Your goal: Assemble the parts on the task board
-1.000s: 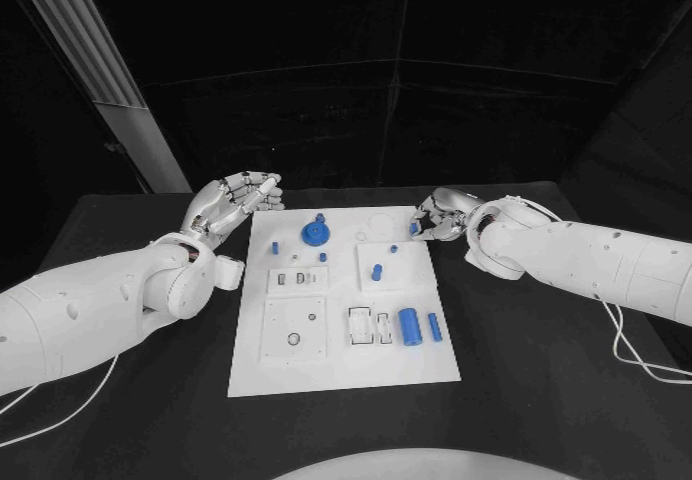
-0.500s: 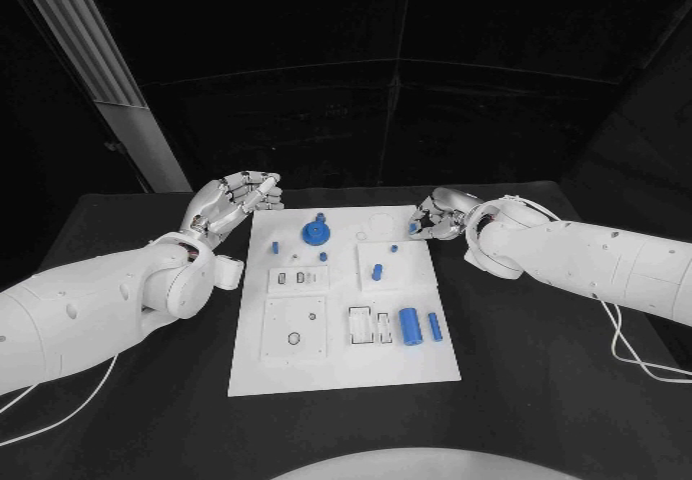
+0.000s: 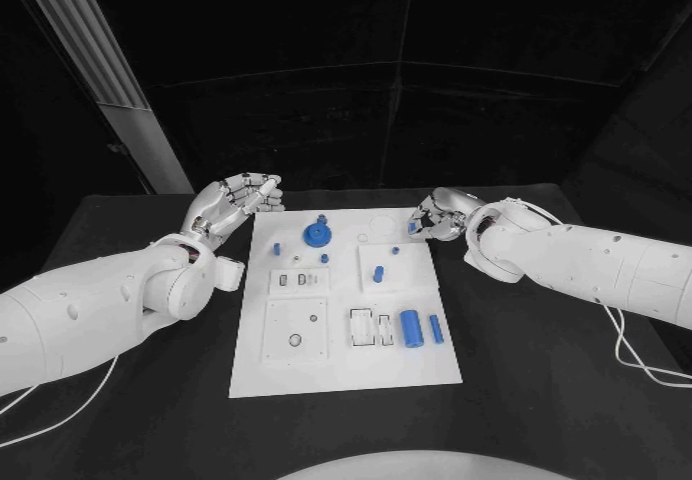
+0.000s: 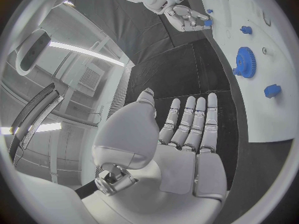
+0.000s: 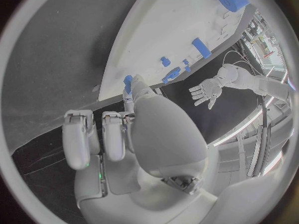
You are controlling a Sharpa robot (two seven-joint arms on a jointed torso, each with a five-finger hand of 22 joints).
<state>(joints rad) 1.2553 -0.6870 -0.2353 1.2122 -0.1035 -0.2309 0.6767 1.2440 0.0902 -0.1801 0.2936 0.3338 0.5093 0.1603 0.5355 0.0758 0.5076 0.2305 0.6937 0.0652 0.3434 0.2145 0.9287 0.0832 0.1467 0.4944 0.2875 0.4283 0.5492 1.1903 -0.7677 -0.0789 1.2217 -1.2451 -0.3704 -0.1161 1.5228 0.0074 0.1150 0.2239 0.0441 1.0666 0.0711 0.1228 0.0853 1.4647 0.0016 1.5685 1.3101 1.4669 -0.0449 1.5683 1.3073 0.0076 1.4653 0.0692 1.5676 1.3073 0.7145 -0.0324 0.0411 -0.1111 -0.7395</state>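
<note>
The white task board (image 3: 343,350) lies in the middle of the black table. On it are a blue gear (image 3: 316,236), small blue pegs (image 3: 378,271) and a blue cylinder (image 3: 410,326) near the right edge. My right hand (image 3: 437,215) sits at the board's far right corner, fingers curled, pinching a small blue part (image 3: 414,228). That part (image 5: 127,80) shows at the fingertips in the right wrist view. My left hand (image 3: 238,200) hovers off the board's far left corner, fingers apart, holding nothing. The left wrist view has the gear (image 4: 244,62) beyond the spread fingers (image 4: 193,119).
White inset blocks with slots and holes (image 3: 296,325) take up the board's near left half. A grey pillar (image 3: 108,95) stands behind the table at the far left. A cable (image 3: 627,350) trails from the right arm over the table.
</note>
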